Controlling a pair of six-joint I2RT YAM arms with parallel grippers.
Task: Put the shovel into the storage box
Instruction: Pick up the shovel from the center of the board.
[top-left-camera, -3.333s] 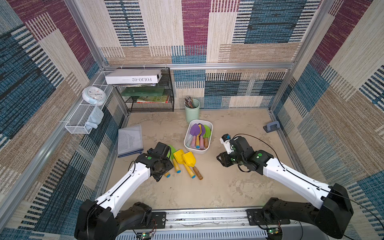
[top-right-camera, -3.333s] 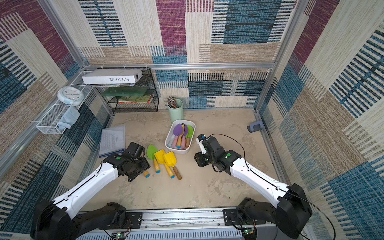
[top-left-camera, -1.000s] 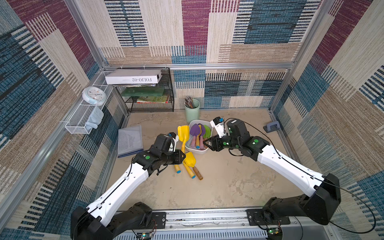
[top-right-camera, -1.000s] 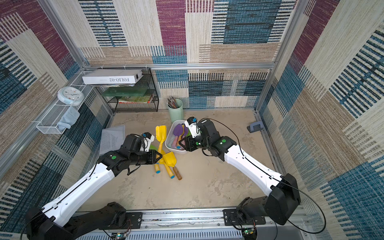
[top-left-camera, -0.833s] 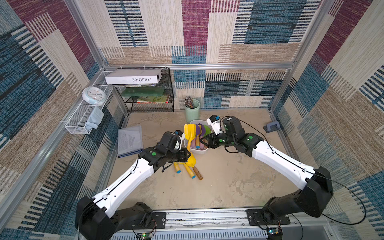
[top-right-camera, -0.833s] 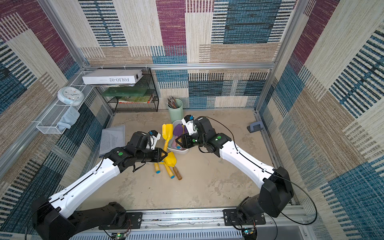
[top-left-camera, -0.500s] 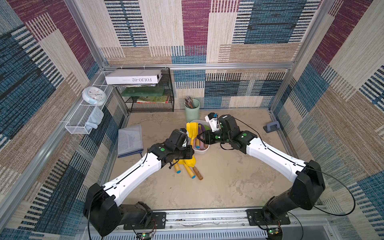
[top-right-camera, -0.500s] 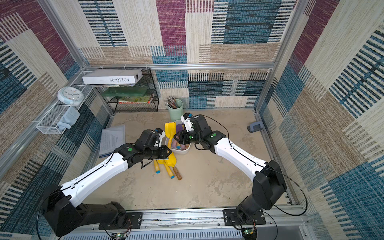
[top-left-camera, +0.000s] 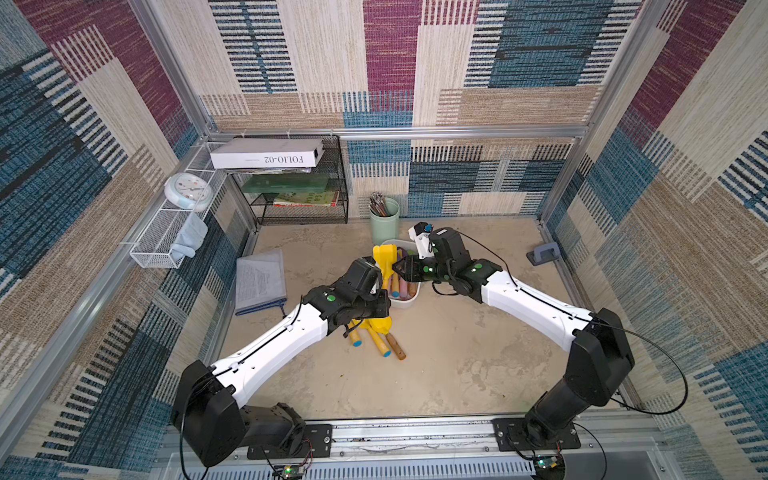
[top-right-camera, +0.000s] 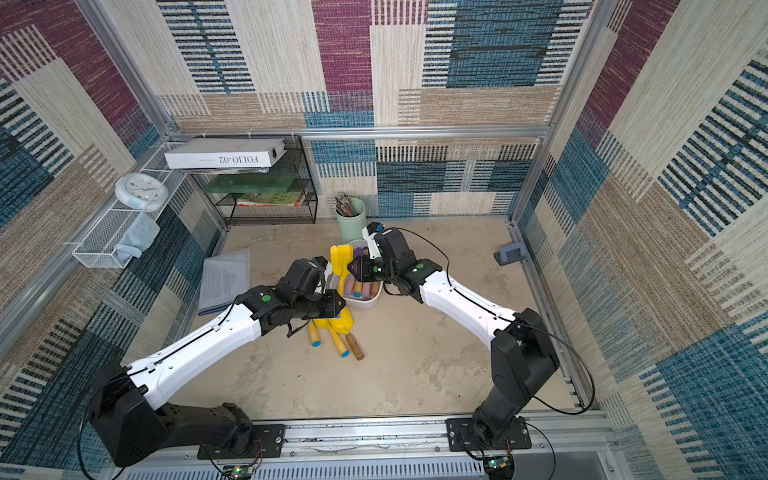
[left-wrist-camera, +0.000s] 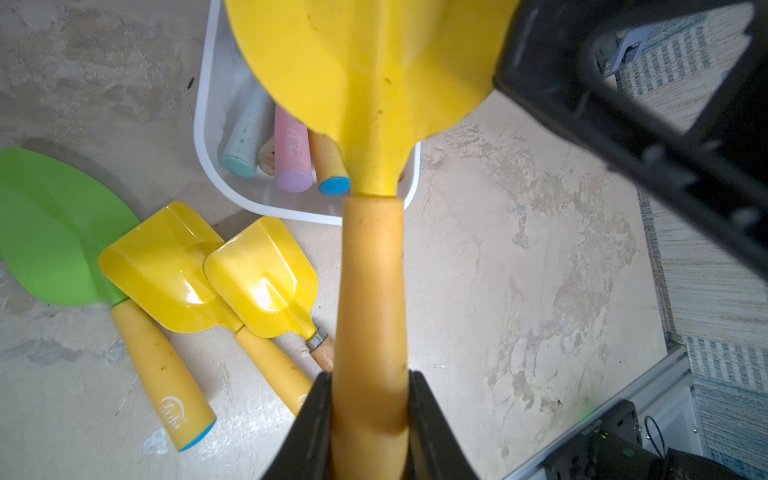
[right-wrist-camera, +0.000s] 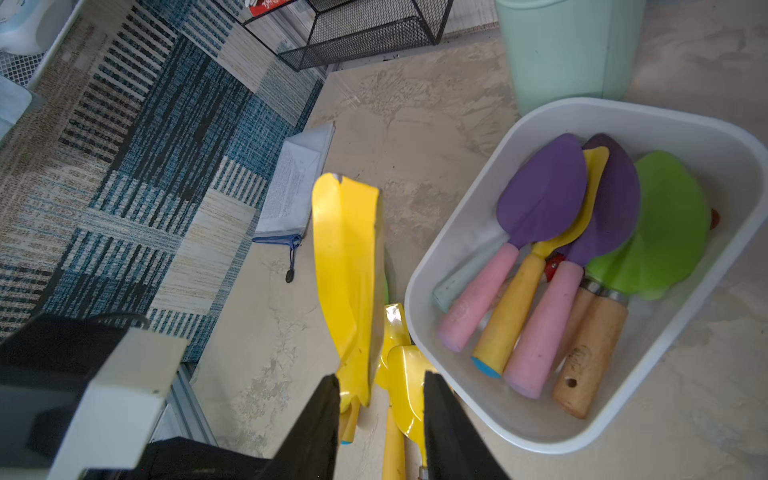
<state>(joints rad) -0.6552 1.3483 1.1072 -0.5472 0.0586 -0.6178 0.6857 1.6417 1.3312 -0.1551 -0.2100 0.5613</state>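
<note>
The left gripper (left-wrist-camera: 370, 386) clamped the yellow plastic shovel (left-wrist-camera: 365, 83) by its handle, blade upright, outside the 9 o'clock rim of the shallow white plastic storage box (right-wrist-camera: 465, 224). The right gripper (right-wrist-camera: 380, 376), reaching from 3 o'clock, stood narrowly parted just to the right of the blade, unclamped, apparently for a handover.

Held shovel (left-wrist-camera: 365, 83): yellow blade, orange-yellow handle.
Box (right-wrist-camera: 457, 232): plain white.
Box shovels (right-wrist-camera: 540, 199): purple blades on pink handles; one yellow; one green blade; bare wood handle; blue end cap.
Table shovels (left-wrist-camera: 257, 282): two yellow blades, one green.
Cup (right-wrist-camera: 569, 50): mint green.
Table (top-left-camera: 457, 353): mottled beige.
Walls (top-left-camera: 390, 50): striped patchwork in blue, maroon, beige, cream.
Arms (top-left-camera: 282, 345): white, black joints.
</note>
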